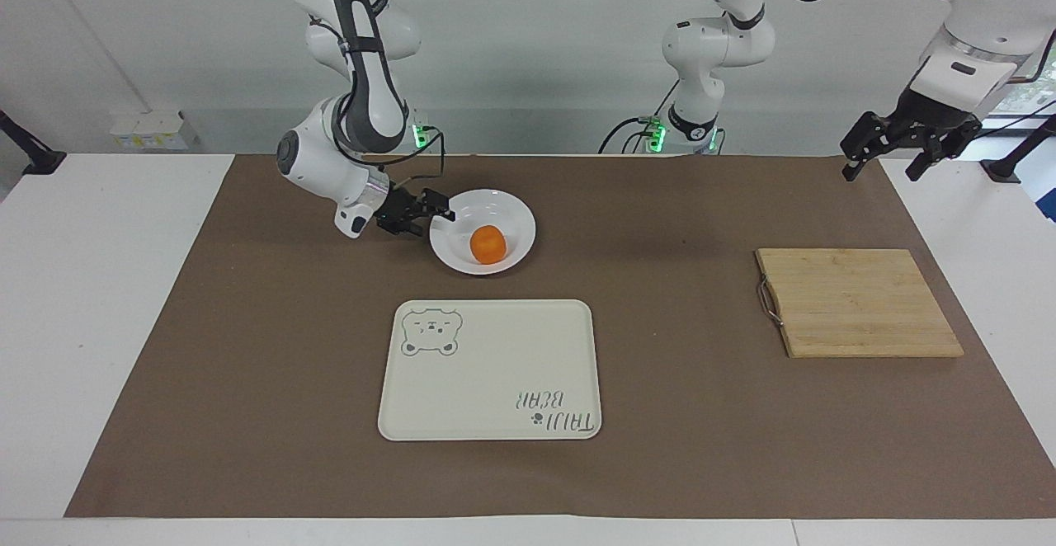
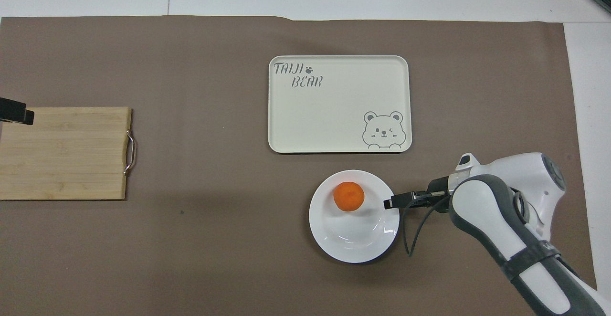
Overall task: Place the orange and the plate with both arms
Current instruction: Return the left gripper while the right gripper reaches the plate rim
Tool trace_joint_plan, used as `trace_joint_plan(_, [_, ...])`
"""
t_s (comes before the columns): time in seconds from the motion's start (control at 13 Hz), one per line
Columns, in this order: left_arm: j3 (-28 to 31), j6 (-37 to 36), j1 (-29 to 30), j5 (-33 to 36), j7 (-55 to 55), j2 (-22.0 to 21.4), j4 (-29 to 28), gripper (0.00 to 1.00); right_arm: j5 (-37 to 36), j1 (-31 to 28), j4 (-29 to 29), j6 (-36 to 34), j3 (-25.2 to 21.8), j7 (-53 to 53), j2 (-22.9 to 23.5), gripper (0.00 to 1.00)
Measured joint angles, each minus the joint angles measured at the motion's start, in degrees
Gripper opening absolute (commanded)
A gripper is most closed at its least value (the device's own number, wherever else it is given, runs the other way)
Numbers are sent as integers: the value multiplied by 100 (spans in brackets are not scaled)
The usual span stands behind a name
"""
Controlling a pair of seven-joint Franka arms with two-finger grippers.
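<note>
Brown mat (image 1: 247, 381) covering the table, with all objects resting on it. Cream tray (image 1: 490, 369) lies farther from the robots than the plate (image 1: 511, 216), empty. Wooden board (image 1: 858, 302) sits toward the left arm's end. The plate stands just beside the tray's nearer edge, and the orange (image 1: 487, 244) rests inside its bowl, off centre toward the tray.

Right gripper (image 1: 439, 216) reaches in low and sideways, its fingers spread one above the other at the plate's rim; whether they touch the rim cannot be told. Left gripper (image 1: 891, 143) waits, fingers spread, high over the table edge near the board.

Step in hand, as judged: gripping the plate by its rim. To do it well, slide the fingers far enough over the rim before closing, then lift level and slowly, since the round orange will likely roll if the plate tilts.
</note>
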Motion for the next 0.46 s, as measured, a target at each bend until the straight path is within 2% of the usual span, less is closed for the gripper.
trace_joint_plan(0.46, [-14,-110,0,0,-38,-9,-24,100,150,60,-290,38,-1,-9,-54,100])
